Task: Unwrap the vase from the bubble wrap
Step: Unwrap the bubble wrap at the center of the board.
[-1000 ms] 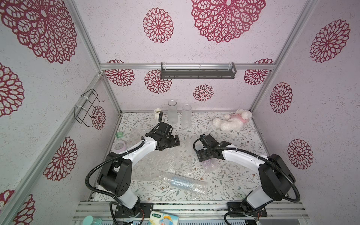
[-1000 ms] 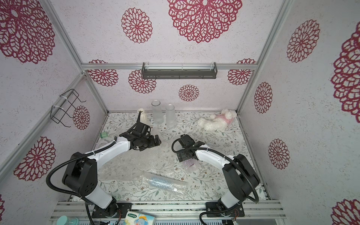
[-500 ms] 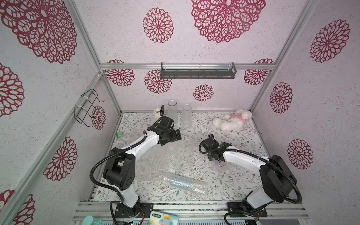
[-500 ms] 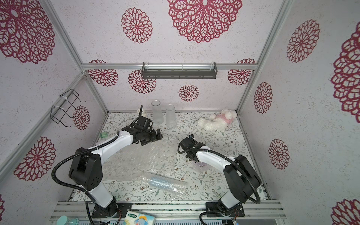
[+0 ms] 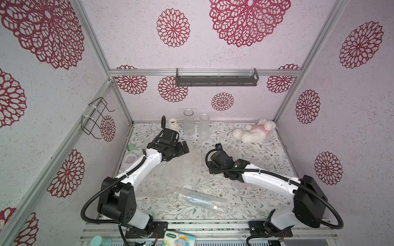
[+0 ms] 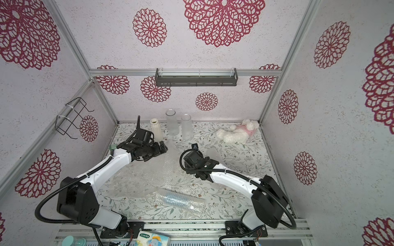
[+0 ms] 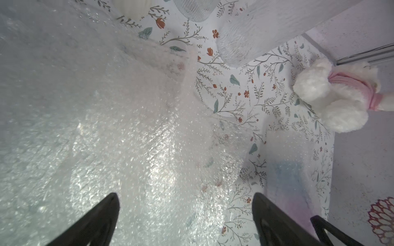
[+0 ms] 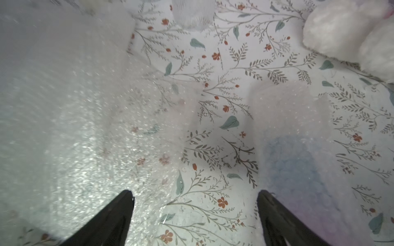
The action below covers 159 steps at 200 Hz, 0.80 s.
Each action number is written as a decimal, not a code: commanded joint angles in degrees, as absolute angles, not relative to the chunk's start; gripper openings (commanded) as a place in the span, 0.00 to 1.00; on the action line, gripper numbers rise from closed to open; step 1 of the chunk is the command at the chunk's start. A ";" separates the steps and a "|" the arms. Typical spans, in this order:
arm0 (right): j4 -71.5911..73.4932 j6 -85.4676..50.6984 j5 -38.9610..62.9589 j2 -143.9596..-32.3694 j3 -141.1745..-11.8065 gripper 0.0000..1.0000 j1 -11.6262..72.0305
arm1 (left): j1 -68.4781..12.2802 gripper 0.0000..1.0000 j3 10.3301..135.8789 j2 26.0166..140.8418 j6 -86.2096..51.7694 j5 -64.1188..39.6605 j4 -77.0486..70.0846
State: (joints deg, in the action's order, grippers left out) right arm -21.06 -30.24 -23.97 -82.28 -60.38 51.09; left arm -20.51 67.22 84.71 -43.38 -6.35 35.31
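A flat sheet of bubble wrap (image 5: 170,172) (image 7: 106,127) is spread over the middle of the table. My left gripper (image 5: 185,148) (image 7: 185,194) hangs open over its far edge with nothing between the fingers. A frosted vase tinted blue and pink (image 8: 298,166) (image 6: 213,153) lies beside my right gripper (image 8: 195,192) and runs under the right arm; whether wrap still covers it I cannot tell. The right gripper is open over bare table between sheet and vase, gripping nothing. Near the front edge lies a bubble wrap roll (image 5: 200,200) with something bluish inside.
Against the back wall stand a white ribbed vase (image 5: 173,125) and two clear glass vases (image 5: 188,123) (image 5: 204,125). A white and pink plush toy (image 5: 253,133) lies at the back right. A green block (image 5: 130,147) and a round lid (image 5: 130,158) sit by the left wall.
My left gripper has risen and moved a little to the left. My right wrist swung right, then came back left beside the tinted vase.
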 commanded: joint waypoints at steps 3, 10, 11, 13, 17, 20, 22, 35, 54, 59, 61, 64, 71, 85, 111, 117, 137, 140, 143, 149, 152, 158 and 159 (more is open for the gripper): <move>-24.26 -32.03 -28.18 -75.97 -61.35 0.94 50.09 | -21.43 1.00 65.54 80.38 -43.68 -5.65 36.51; -26.41 -32.42 -29.43 -74.51 -60.69 0.94 49.10 | -21.77 1.00 65.32 79.40 -43.68 -5.53 37.18; -26.70 -32.47 -29.52 -74.21 -60.49 0.94 48.98 | -21.83 1.00 65.27 79.25 -43.68 -5.53 37.27; -27.15 -32.55 -29.75 -73.77 -60.19 0.94 48.59 | -21.96 1.00 65.23 79.03 -43.68 -5.47 37.46; -27.96 -32.78 -30.14 -72.75 -59.41 0.94 47.91 | -22.16 1.00 65.22 78.59 -43.73 -5.50 37.83; -28.54 -32.90 -30.41 -71.97 -58.70 0.94 47.36 | -22.34 1.00 65.21 78.39 -43.83 -5.50 38.14; -28.89 -33.01 -30.65 -71.39 -58.22 0.94 47.00 | -22.44 1.00 65.21 78.22 -43.89 -5.51 38.25; -30.72 -33.69 -30.93 -67.86 -54.35 0.93 43.52 | -23.76 0.99 65.52 77.41 -44.55 -5.56 38.91; -29.34 -32.63 -25.10 -63.50 -48.35 0.93 36.31 | -26.44 0.99 66.58 77.14 -45.49 -4.78 39.44; -27.79 -32.06 -22.92 -62.33 -46.78 0.93 34.66 | -27.25 0.99 66.93 77.25 -45.73 -4.74 39.48; -27.10 -31.81 -21.99 -61.90 -46.13 0.93 33.96 | -27.53 0.99 67.01 77.25 -45.84 -4.70 39.47; -25.78 -31.48 -20.13 -61.26 -45.14 0.93 33.05 | -28.00 0.99 67.13 77.33 -46.06 -4.65 39.33; -23.33 -31.23 -16.24 -60.02 -43.35 0.93 31.06 | -29.18 0.99 67.32 77.41 -46.67 -4.17 39.15; -20.08 -31.20 -10.34 -58.91 -40.96 0.93 28.13 | -31.27 0.99 67.51 78.05 -47.75 -3.56 38.00; -17.77 -30.54 -6.24 -57.74 -39.05 0.92 26.82 | -33.69 0.97 66.93 81.96 -50.81 -5.60 34.08; -18.09 -30.01 -6.25 -56.81 -39.02 0.91 26.82 | -34.33 0.96 66.97 83.14 -51.64 -6.03 32.89; -21.39 -27.11 -8.81 -54.19 -39.96 0.85 27.25 | -36.53 0.91 67.27 86.91 -53.65 -7.40 27.79; -21.97 -26.69 -9.47 -53.96 -40.25 0.84 27.55 | -36.78 0.91 67.32 87.44 -53.91 -7.57 26.99; -22.72 -26.26 -10.10 -53.95 -40.52 0.83 27.84 | -37.05 0.91 67.33 87.98 -54.30 -7.89 26.16; -24.38 -25.41 -11.42 -54.23 -41.43 0.80 28.38 | -37.30 0.88 67.30 88.95 -55.15 -8.81 24.10; -25.22 -25.06 -12.06 -54.61 -41.95 0.79 28.77 | -37.41 0.86 67.15 89.43 -55.48 -9.34 22.92; -27.19 -24.32 -13.54 -55.58 -43.11 0.77 29.73 | -37.60 0.84 66.88 90.43 -56.51 -10.24 20.75; -27.44 -24.20 -13.93 -55.74 -43.35 0.77 29.98 | -37.61 0.84 66.79 90.52 -56.69 -10.39 20.35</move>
